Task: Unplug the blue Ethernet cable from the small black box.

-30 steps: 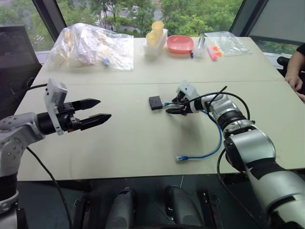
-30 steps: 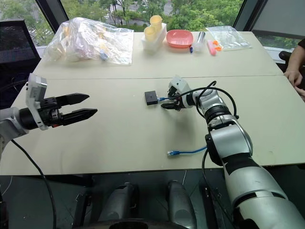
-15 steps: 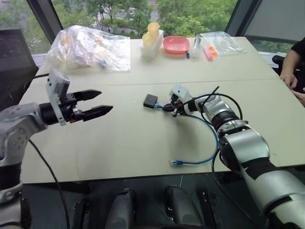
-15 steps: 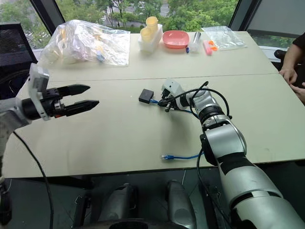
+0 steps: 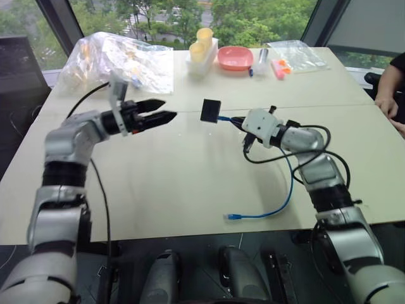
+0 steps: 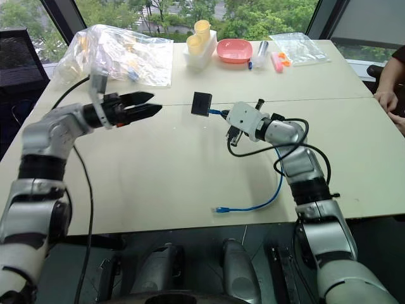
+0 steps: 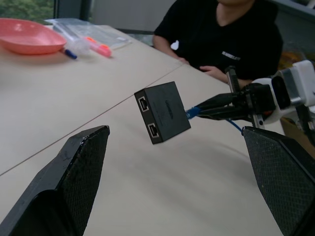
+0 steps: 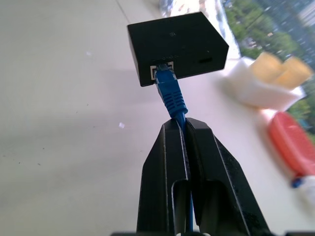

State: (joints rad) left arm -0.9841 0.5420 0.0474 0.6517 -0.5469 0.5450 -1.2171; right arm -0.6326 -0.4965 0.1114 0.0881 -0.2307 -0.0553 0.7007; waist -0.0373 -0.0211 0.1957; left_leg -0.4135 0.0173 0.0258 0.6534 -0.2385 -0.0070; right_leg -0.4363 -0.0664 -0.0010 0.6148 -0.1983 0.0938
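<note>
The right gripper is clamped on the blue Ethernet cable just behind its plug, the two black fingers pressed together with the cord pinched between them. The plug is seated in a port on the side of the small black box, which hangs clear of the table off the end of the cable, tilted, with nothing else supporting it. From the grip the blue cord loops back along the right arm and down to the tabletop, where its free end lies near the front edge. The left gripper is level with the box and just beside it on the robot's left, its fingers spread wide with a clear gap between them and the box, which faces them with two empty ports. Farther back on the table sit a crumpled clear plastic bag, two yellow cups in a white holder, a pink dish and a small clear bag with markers. A person in a black shirt sits at the table's far right edge, one hand resting on it.
</note>
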